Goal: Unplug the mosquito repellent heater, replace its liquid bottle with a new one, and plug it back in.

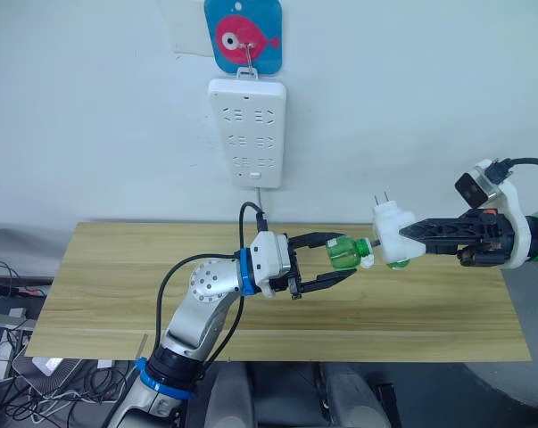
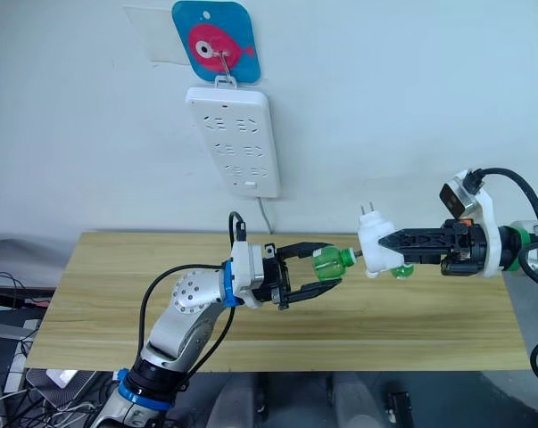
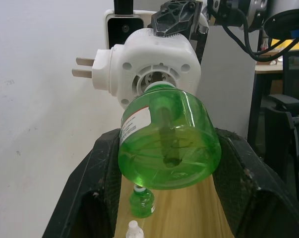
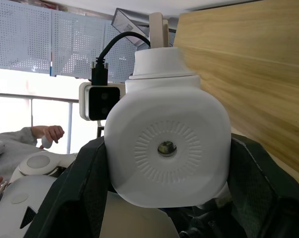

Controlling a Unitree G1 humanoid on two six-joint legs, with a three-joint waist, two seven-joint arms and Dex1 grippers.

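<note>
Left tool: black fingers clamped on either side of a green bottle, held above the desk near its middle.
Green bottle: round, translucent green, no cap; neck points at the heater's socket with the thin wick between them. Whether the neck is seated in the socket or just outside it is hard to tell.
Bottle label: small white sticker with a red stripe near the shoulder; its print is too small to read.
Right tool: black fingers gripping the heater from its vent side, held above the desk's right part.
Mosquito repellent heater: small white rounded plastic body, two metal prongs pointing up, unplugged. In the right wrist view its face shows a ring of fine radial ribs around a small centre hole.
Desk: light wood grain.
Second green bottle: stands on the desk beneath the held one; in the head views it shows just under the heater, partly hidden.
White cap-like piece: on the desk near that bottle, cut off at the frame edge; unclear what it is.
Power strip: long, white, hanging on the wall; all sockets look vacant.
Fish hanger: blue plaque with a pink fish, holding the strip's hook.
</note>
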